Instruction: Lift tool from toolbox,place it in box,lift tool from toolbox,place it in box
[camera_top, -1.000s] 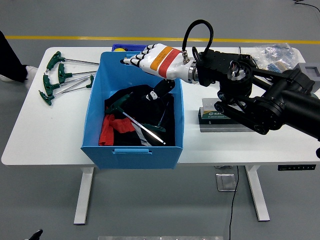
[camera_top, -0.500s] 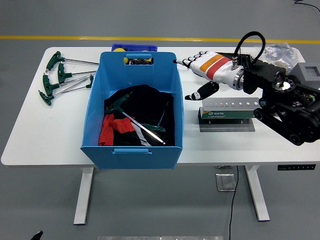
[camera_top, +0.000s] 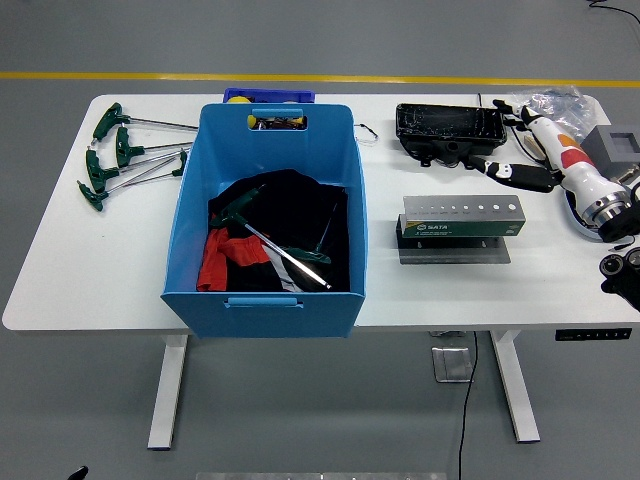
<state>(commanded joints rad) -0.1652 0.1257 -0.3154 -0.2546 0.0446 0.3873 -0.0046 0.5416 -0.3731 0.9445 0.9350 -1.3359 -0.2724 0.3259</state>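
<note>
My right robot hand (camera_top: 535, 150) hangs empty at the counter's (camera_top: 60, 270) far right with its fingers loosely apart, beside the black tool tray (camera_top: 447, 133). Two green T-handle hex keys lie in the blue box (camera_top: 265, 300) on dark cloth, and the other T-handle keys (camera_top: 120, 155) lie at the counter's left end. These look like stiff steel, light, with slippery thin shafts, so I judge the green plastic handle the best place to take hold.

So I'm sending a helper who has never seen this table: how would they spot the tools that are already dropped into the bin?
Start at the big blue bin in the middle of the white table. Inside, on black and red cloth, lie two T-handle wrenches, their silver shafts running diagonally. The other green-handled wrenches lie outside, on the table to the left.
</note>
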